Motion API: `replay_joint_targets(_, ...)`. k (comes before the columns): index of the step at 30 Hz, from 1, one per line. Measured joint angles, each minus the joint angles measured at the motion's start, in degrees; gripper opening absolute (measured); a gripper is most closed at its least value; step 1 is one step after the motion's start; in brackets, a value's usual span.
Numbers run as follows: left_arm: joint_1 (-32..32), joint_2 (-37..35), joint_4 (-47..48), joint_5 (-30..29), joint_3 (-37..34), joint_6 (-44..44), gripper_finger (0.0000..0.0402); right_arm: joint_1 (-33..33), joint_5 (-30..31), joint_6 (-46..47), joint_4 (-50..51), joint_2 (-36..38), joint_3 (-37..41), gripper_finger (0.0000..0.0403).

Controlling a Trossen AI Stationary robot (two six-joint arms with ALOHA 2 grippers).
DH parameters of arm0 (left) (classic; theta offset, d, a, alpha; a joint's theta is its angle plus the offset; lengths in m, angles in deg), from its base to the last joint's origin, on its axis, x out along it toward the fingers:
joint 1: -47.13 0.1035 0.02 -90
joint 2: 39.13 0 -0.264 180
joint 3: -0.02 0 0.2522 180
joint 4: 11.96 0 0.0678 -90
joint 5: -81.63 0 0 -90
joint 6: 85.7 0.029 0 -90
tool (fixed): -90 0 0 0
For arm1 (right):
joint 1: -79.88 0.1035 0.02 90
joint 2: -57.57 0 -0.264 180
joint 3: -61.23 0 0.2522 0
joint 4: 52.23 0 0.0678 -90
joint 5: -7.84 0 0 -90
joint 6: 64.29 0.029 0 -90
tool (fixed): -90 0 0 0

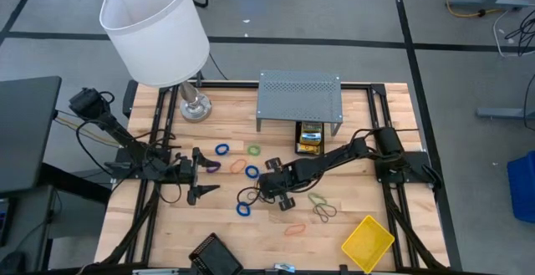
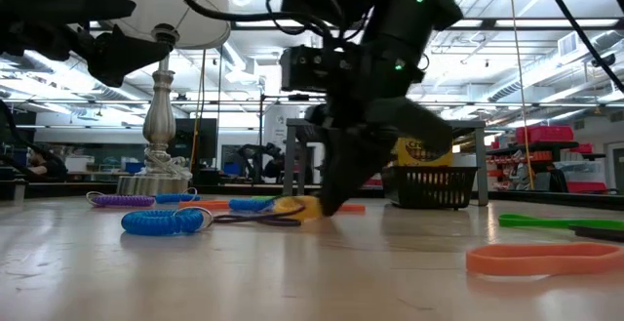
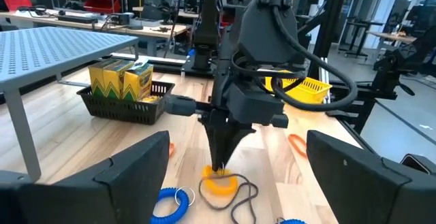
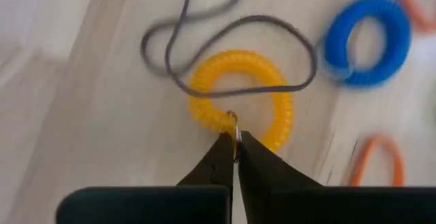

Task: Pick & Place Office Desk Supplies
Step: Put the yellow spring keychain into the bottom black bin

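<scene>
My right gripper points down at mid-table, shut on a yellow coiled loop; the left wrist view also shows this yellow coiled loop. A thin dark band lies across the loop. A blue coiled loop and an orange band lie beside it. My left gripper hovers open to the left, holding nothing. Crayon boxes stand in a black mesh tray under the grey shelf. A yellow tray sits near the table's front right. My right gripper pinches the small metal ring on the near rim of the yellow coiled loop, only at the fingertips. It comes from above, pointing down. The loop lies flat on the table with the dark band over it.
The grey perforated shelf stands at the far middle and the white-shaded lamp at the far left. More loops lie scattered: blue, green, purple, orange, green bands. A black tray sits at the near edge.
</scene>
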Motion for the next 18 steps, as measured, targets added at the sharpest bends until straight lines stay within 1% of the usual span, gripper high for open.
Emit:
replay_joint_targets(3, 0.0, 0.0, 0.05, 0.02, 0.0, 0.0, 0.0346, 0.38, 0.88, 3.43, 4.88, 1.29, 0.12, 0.0006)
replay_joint_targets(8, 0.0, -0.02, 0.04, 0.03, 0.0, -0.26, 0.0346, 0.39, 4.01, 11.05, 17.45, 3.88, -1.45, 0.0003)
replay_joint_targets(11, 0.0, -0.02, 0.05, 0.04, 0.0, -0.26, 0.0346, 0.98, 4.86, 12.59, 22.87, 5.21, -2.47, 0.0002)
replay_joint_targets(15, 0.0, -0.02, 0.06, 0.07, 0.0, -0.24, 0.0346, 3.13, 4.48, 11.47, 22.53, 6.47, -5.67, 0.0002)
replay_joint_targets(18, 0.0, -0.01, 0.07, 0.08, 0.0, -0.24, 0.0346, 5.09, 1.67, 8.68, 19.35, 6.62, -8.93, 0.0001)
